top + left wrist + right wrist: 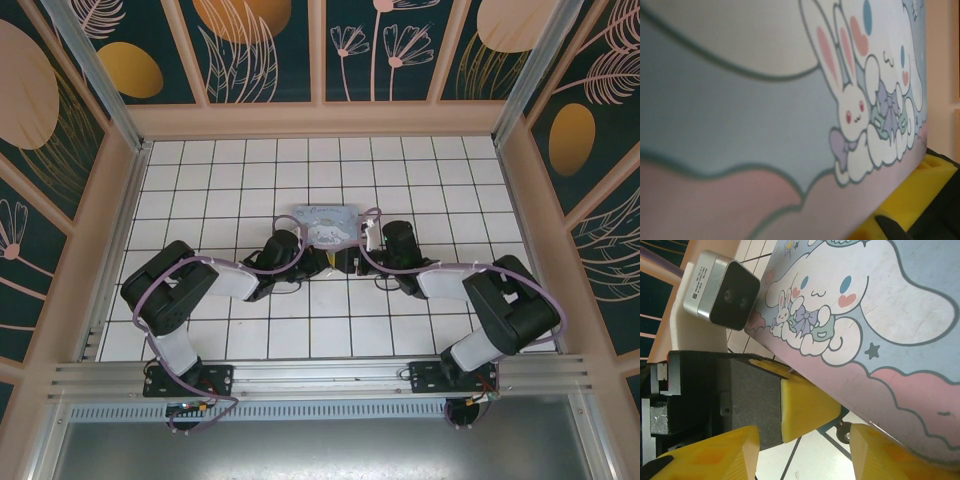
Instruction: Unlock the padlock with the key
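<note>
Tin [325, 224]: lying flat, printed lid facing up.
Left gripper [322, 264]: resting at the tin's near edge, jaws sitting together; any held item is mostly hiding.
Right gripper [802, 457]: hovering at the tin's near-right side, fingers standing apart, gripping nothing.
Key [842, 433]: seemingly the small dark piece at the left gripper's fingertips, beside the tin's edge.

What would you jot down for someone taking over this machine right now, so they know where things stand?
The left end effector is shut, close against the cartoon tin; what it grips is seemingly the key.
The right end effector is open, holding nothing, facing the tin's printed side.
Job's things: key seemingly at the left fingertips; padlock too small or hidden to place.
Done: no unlocking confirmed.
Left: locate the padlock, insert the key, turn, free the shackle.
</note>
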You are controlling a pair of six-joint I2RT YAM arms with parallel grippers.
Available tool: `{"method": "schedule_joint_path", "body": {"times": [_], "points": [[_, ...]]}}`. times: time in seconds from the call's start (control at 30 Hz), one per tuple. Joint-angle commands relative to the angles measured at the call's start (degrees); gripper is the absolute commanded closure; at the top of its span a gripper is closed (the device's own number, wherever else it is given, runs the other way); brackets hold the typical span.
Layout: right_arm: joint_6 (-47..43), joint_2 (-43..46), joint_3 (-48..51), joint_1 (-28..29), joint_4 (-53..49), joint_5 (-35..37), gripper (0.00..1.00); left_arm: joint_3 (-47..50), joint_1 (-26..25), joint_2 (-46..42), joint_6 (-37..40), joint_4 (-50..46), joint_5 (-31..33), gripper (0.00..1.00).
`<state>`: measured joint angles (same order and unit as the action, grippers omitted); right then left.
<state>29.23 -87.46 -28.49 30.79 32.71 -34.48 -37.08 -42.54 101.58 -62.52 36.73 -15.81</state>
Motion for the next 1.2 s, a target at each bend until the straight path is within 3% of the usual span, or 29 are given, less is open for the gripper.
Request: {"method": "schedule_joint_path", "body": {"times": [0.0,0.03,0.33,0.73,0.87,1.17], "points": [[1.9,-1.8,-1.5,-0.8,5.7,0.2,0.49,0.8,-0.4,0.0,1.7,-2.8,-1.1,1.00],[2.0,-2.1,-1.6,-0.8,6.0,0.3,0.49,0.8,-0.4,-0.1,1.8,-2.9,-1.1,1.00],[4.1,-4.6,-2.9,-0.8,8.1,1.8,0.49,1.4,-0.4,-3.0,2.3,-3.6,-1.4,0.60],[5.4,-7.5,-7.2,-2.7,7.3,2.3,0.50,-1.9,1.5,-15.6,4.7,-12.7,1.8,0.14],[4.4,-4.7,-4.3,-2.7,6.5,2.0,0.51,-4.6,3.5,-17.3,6.7,-17.3,3.1,0.06],[-3.4,-4.9,-2.3,-1.5,-0.6,7.5,0.54,-8.7,7.9,-17.6,10.8,-24.6,6.1,0.01]]}}
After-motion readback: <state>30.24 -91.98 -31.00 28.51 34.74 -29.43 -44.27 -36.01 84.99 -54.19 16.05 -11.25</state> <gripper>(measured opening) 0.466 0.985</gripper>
